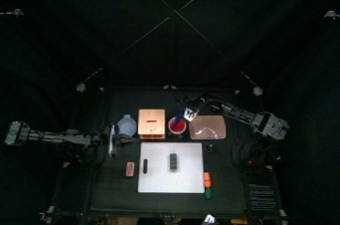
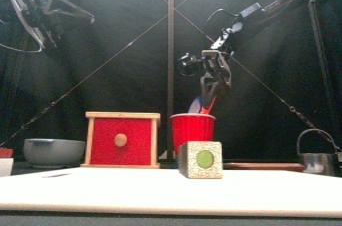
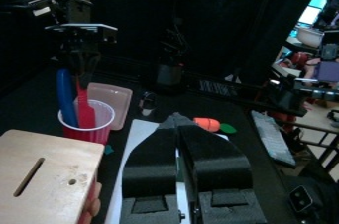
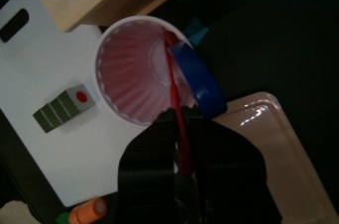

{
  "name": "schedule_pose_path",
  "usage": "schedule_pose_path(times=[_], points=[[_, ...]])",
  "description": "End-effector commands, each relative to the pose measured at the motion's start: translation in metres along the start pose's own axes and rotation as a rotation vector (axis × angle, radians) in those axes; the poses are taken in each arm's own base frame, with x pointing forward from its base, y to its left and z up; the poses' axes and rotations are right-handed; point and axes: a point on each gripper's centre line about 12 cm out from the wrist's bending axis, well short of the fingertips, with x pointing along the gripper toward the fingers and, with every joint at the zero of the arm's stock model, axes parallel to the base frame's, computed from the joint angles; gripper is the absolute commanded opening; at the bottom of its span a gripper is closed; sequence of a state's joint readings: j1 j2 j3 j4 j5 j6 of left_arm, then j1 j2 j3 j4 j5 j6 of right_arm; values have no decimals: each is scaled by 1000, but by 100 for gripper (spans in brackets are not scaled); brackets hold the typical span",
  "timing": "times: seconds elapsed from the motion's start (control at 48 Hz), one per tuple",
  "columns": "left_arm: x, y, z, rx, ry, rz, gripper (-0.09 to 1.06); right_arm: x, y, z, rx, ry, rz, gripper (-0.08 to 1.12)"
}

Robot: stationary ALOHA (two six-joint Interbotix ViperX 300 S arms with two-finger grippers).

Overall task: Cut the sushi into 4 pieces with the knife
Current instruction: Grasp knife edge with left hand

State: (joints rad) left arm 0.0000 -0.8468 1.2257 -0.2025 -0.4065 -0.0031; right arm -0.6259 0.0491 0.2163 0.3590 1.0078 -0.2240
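Nearest the front: one white cutting board [image 1: 166,169] with one sushi roll [image 1: 177,157] lying on it, all in one piece. Just off the board's right edge sit one orange toy [image 1: 208,179] and one green toy [image 1: 210,193], with one metal cutter [image 2: 315,160] behind them. Behind the board there's a row: one bowl [image 2: 54,151], one wooden box [image 2: 122,140], one red cup [image 2: 193,130], one pink tray [image 1: 210,126]. Two knives are in the cup. The blue knife [image 4: 196,74] just leans there, and the red knife [image 4: 176,99] is pinched by the right gripper [image 2: 209,90] straight above. The left gripper [image 3: 179,124] hangs off to the left, jaws pressed together.
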Motion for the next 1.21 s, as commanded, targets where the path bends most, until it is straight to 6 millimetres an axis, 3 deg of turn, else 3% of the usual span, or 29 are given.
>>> schedule_pose_path(times=[0.021, 0.333, 0.458, 0.583, 0.75, 1.0, 1.208], points=[[2, 0, 5, 5, -19, 0, 31, -29, 8, 11, -24, -46, 7, 8], [2, 0, 6, 4, -24, 4, 32, -115, 39, 14, -90, -194, 18, 8], [2, 2, 7, 3, -34, 10, 35, -150, 58, 2, -140, -286, 23, 8], [2, 3, 10, 1, -57, 15, 43, -169, 82, -14, -197, -405, 40, 8], [2, 6, 11, -29, -65, 37, 47, -165, 101, -35, -231, -596, 62, 8], [6, 7, 11, -34, -69, 46, 51, -129, 112, -78, -285, -863, 77, 8], [20, 8, 3, -15, -21, 53, 67, -104, 124, -104, -379, -954, 92, 8]])
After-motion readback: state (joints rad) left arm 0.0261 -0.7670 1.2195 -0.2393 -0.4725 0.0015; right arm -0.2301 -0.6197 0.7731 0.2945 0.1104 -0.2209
